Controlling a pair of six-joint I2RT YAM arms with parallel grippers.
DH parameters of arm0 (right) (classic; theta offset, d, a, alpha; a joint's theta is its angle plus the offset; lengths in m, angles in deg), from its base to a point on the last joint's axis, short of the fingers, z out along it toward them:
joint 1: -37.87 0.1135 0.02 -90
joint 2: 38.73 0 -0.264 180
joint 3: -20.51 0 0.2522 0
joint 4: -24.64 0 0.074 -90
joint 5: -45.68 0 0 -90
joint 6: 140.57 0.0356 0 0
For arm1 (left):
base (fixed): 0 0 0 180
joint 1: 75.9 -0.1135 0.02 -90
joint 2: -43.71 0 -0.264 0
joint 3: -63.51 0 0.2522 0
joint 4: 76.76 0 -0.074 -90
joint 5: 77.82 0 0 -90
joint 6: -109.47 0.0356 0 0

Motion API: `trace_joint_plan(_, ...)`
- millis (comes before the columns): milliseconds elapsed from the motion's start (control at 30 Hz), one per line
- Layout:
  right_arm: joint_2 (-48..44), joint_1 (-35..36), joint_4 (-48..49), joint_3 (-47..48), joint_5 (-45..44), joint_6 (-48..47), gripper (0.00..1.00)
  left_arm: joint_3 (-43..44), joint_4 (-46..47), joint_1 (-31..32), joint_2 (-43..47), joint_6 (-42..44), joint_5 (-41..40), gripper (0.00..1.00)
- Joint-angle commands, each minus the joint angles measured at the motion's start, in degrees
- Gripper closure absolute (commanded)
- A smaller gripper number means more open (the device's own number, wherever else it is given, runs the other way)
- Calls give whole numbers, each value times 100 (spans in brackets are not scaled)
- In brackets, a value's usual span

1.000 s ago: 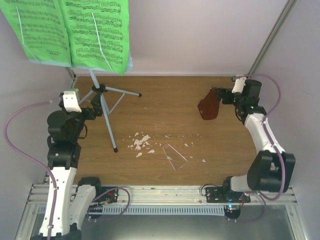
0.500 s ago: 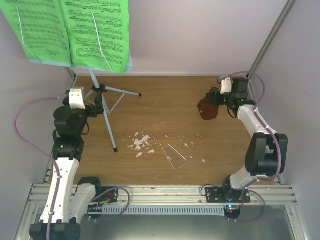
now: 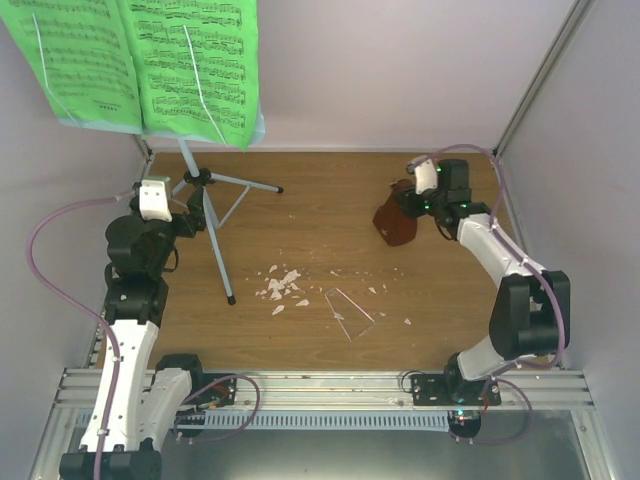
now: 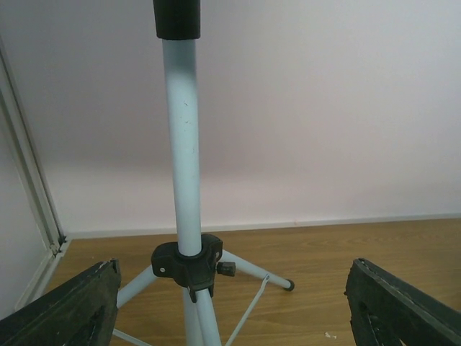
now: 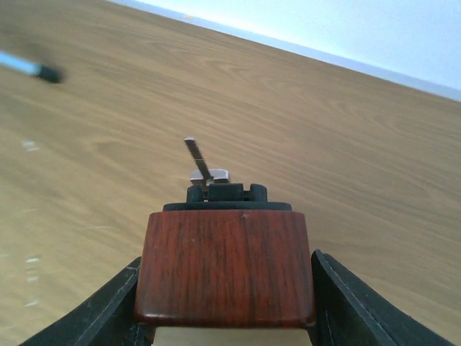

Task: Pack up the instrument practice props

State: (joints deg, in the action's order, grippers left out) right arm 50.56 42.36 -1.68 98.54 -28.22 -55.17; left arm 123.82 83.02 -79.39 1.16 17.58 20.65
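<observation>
Right tool (image 3: 408, 203) is clamped on the metronome (image 5: 225, 267): in the right wrist view 1 finger presses each flank of the reddish-brown wooden body, with the pendulum rod sticking up just behind it. In the top view the metronome sits upper right of centre, right at that tool's tip and leaning, so it is probably already carried, though I cannot tell if its base is off the worktop (image 3: 330, 200). Left tool (image 3: 192, 217) has its jaws wide apart. The pale blue pole of the music stand (image 4: 180, 144) stands between the 2 fingers, touching neither. The pole's long axis is upright, dead ahead of the tool and a little left of centre in the left wrist view, with the black leg collar just below. The left arm is much nearer the stand, at the upper left of the top view, while the right arm is well apart from it. Likely next step for the left is to close on the pole just above the collar. The stand is top-heavy with paper and could tip. Count: 1 stand with 3 tripod legs, 1 metronome, 2 green pages of sheet music (image 3: 190, 60) side by side on the desk at the frame's upper left, plus scattered white crumbs (image 3: 280, 285) at mid-worktop, too many to count.
</observation>
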Motion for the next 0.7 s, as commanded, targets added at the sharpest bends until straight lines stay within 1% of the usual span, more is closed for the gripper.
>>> trace_joint_plan(0, -731, 906, 184, 173, 38, -60, 62, -84, 370, -29, 90, 74, 15, 14)
trace_joint_plan(100, -1029, 1546, 103, 239, 152, -75, 63, -95, 359, -29, 126, 76, -39, 14)
trace_joint_plan(200, -1241, 2386, 138, 117, 249, -33, 63, -93, 339, -29, 141, 84, -86, 15)
trace_joint_plan(300, -1250, 3240, 184, 26, 245, 110, 63, -97, 331, -27, 179, 67, -65, 15)
trace_joint_plan(467, -1157, 4609, 453, 27, -74, 279, 63, -111, 346, -23, 219, 44, -36, 15)
trace_joint_plan(567, -1134, 5083, 494, 86, -240, 228, 63, -109, 330, -21, 214, 40, -36, 15)
trace_joint_plan(667, -1135, 5262, 526, 56, -338, 172, 63, -98, 334, -21, 198, 19, -17, 15)
